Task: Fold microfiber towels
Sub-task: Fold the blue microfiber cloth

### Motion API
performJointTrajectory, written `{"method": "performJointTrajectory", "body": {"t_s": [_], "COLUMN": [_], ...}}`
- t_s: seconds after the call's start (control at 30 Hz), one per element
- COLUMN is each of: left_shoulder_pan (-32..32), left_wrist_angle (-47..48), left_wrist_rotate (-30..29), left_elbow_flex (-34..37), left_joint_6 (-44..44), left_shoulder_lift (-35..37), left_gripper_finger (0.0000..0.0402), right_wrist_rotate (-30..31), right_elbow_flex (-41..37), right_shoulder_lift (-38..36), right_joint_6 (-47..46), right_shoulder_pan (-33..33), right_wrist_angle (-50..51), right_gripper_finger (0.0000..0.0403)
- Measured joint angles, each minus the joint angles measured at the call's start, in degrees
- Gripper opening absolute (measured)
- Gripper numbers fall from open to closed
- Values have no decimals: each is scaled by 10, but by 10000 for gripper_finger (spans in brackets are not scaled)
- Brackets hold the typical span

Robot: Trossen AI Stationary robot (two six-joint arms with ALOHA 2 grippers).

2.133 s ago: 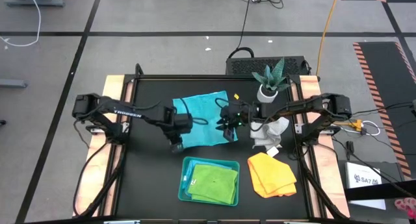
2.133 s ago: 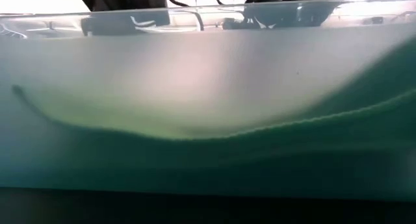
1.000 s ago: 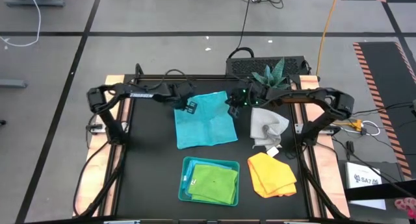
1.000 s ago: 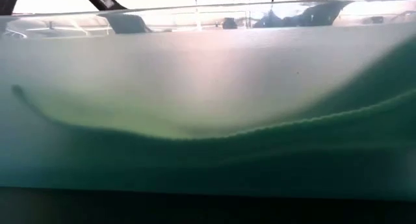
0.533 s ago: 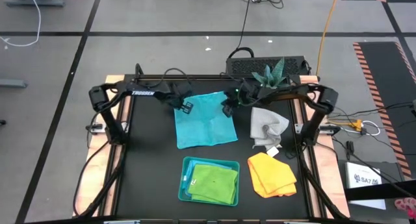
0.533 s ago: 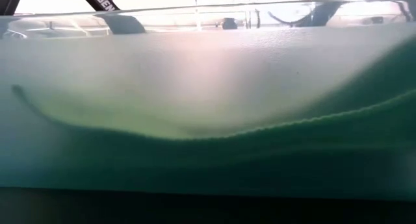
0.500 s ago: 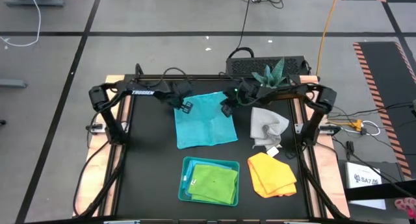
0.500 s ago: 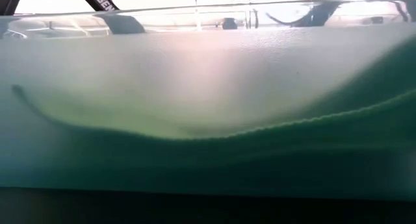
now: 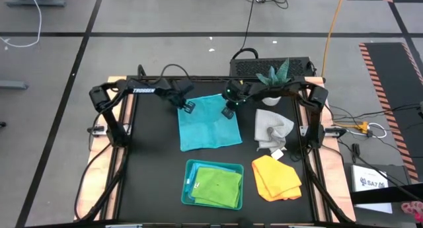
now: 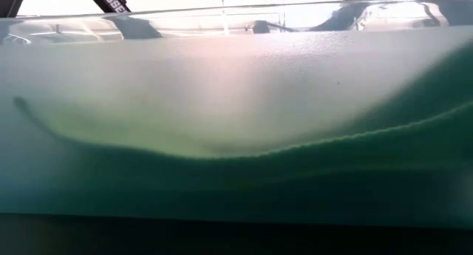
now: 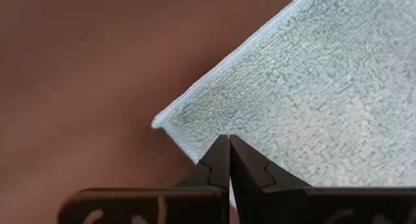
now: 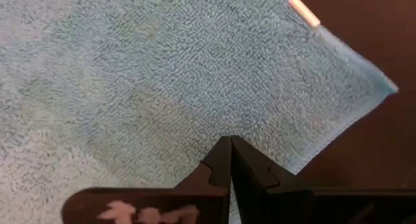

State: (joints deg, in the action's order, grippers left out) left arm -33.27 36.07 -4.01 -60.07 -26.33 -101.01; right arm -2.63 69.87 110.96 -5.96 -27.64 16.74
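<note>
A turquoise towel (image 9: 208, 122) lies spread flat on the black table. My left gripper (image 9: 189, 108) is shut, its tips pointing down by the towel's far left corner (image 11: 159, 123). My right gripper (image 9: 228, 112) is shut too, over the far right corner (image 12: 383, 86), which bears a white tag (image 12: 303, 10). A lime green towel (image 9: 218, 185) lies folded in the teal tray (image 9: 187, 182). A yellow-orange towel (image 9: 276, 177) and a crumpled grey-white towel (image 9: 272, 130) rest on the table at the right. My left gripper (image 11: 229, 139) points its shut fingertips down at the towel's edge just inside the far left corner; I cannot tell whether they touch the cloth. My right gripper (image 12: 231, 141) points its shut fingertips down at the cloth near the far right corner; touch cannot be told either.
A potted plant (image 9: 274, 82) stands at the table's far right, close behind my right gripper. The teal tray's wall (image 10: 236, 137) fills the low view. Bare black table lies left of the turquoise towel and of the tray.
My right gripper has moved toward the table's far side over the towel's far right corner, and its arm's elbow has drawn in toward the far edge. The turquoise towel has stayed flat where it was.
</note>
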Motion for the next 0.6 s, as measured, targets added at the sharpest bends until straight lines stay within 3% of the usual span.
{"method": "performJointTrajectory", "body": {"t_s": [0.6], "left_shoulder_pan": [-38], "left_wrist_angle": [-29], "left_wrist_rotate": [15], "left_elbow_flex": [0], "left_joint_6": [21], "left_shoulder_lift": [0], "left_gripper_finger": [2], "right_wrist_rotate": [13], "right_elbow_flex": [0], "right_shoulder_lift": [-6], "right_joint_6": [-1], "right_shoulder_pan": [-31], "right_wrist_angle": [46], "right_gripper_finger": [0]}}
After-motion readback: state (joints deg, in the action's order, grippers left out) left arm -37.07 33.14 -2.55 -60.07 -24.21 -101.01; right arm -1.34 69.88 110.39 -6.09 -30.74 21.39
